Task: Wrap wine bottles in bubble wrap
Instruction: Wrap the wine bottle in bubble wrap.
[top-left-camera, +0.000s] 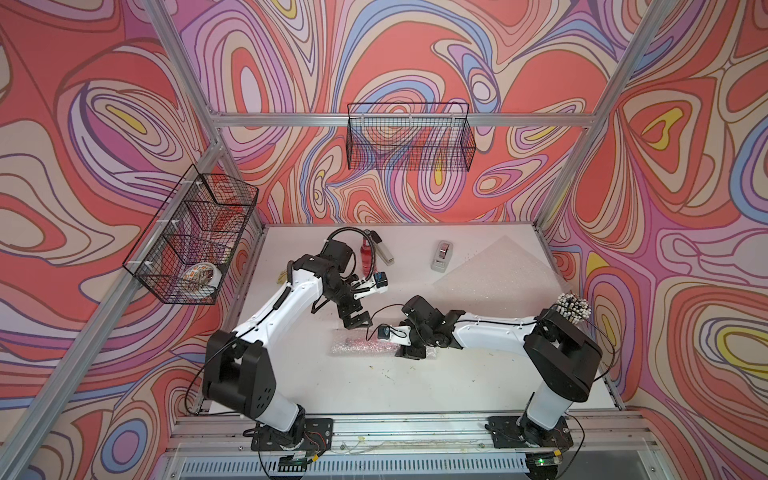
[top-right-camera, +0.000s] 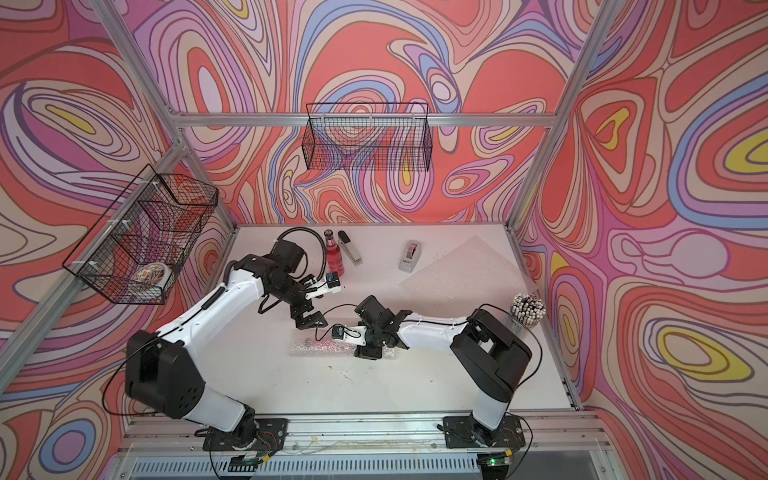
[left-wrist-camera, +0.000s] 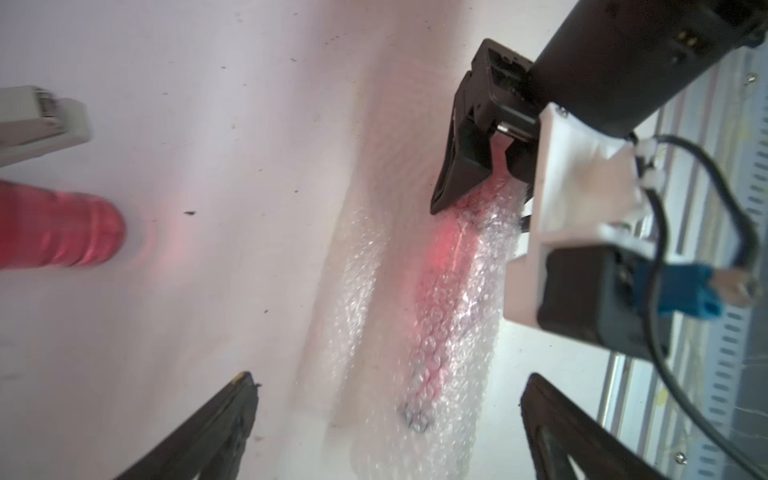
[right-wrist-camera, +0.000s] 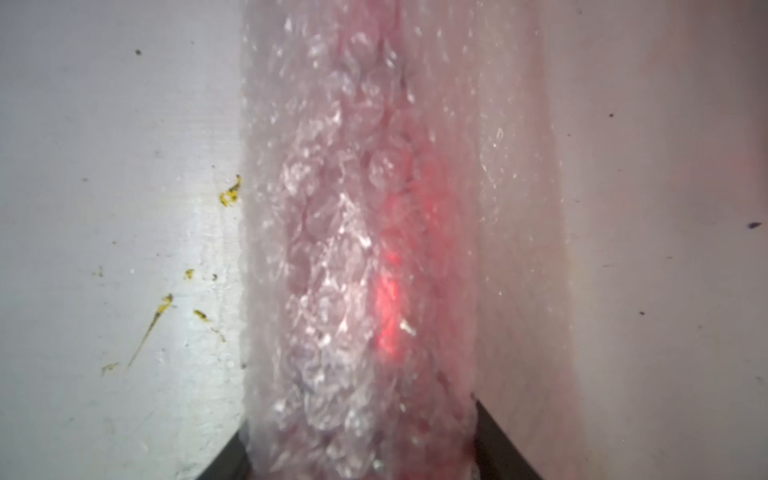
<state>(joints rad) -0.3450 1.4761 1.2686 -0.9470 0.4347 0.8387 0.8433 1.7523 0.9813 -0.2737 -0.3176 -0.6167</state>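
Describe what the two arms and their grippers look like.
Both the left arm and right arm have glossy white links between bulky black joint housings, on black base plates. Thin black cables run alongside. The left gripper and right gripper are black with tapering fingers; each wrist carries a white bracket holding a small black camera with a blue connector.

A white table (top-left-camera: 415, 386), flecked with small dark and yellow specks. A bubble-wrapped bottle (top-left-camera: 357, 347) lies on its side near the middle. At the back a red bottle (top-left-camera: 365, 259) stands upright, with a stapler (top-left-camera: 384, 253) just beside it. To the right are a tape dispenser (top-left-camera: 441, 255) and a flat sheet of bubble wrap (top-left-camera: 498, 266).
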